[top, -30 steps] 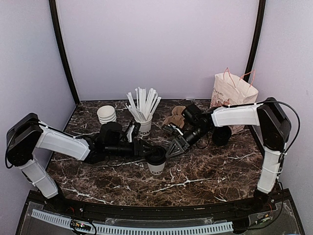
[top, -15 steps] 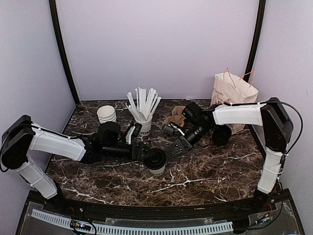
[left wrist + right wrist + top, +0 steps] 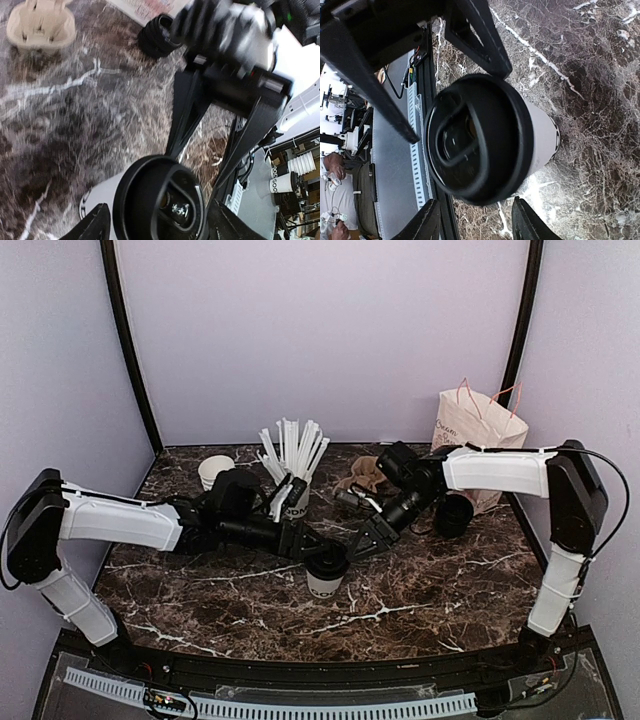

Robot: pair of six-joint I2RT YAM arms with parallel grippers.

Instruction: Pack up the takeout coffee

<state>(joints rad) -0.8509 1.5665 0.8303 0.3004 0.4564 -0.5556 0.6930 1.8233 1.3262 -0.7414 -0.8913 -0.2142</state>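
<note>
A: Where does the takeout coffee [image 3: 323, 577] stand?

B: It stands upright on the desk [image 3: 420, 592], near the middle and toward the near edge. Its black lid [image 3: 470, 142] is on, and dark letters show on the white side.

A: And the left end effector [image 3: 310, 549]?

B: It reaches in from the left, at the height of the lid. In the left wrist view its fingers [image 3: 96, 226] stand one on each side of the lid, and a thin gap shows between each finger and the rim. So it is released and grips nothing.

A: What about the right end effector [image 3: 363, 537]?

B: It comes from the right and from behind, tilted down toward the same cup. Its fingertips [image 3: 427, 221] are spread, and the lid lies just ahead of them, not pinched. It is released too.

A: Do the two touch each other?

B: Their fingers cross close around the lid. Whether they touch cannot be told.

A: What else is on the desk?

B: A cup full of white straws [image 3: 293, 475] is behind the left end effector. There are stacked white cups [image 3: 214, 471] at the far left and a paper bag [image 3: 478, 430] in the far right corner.
</note>
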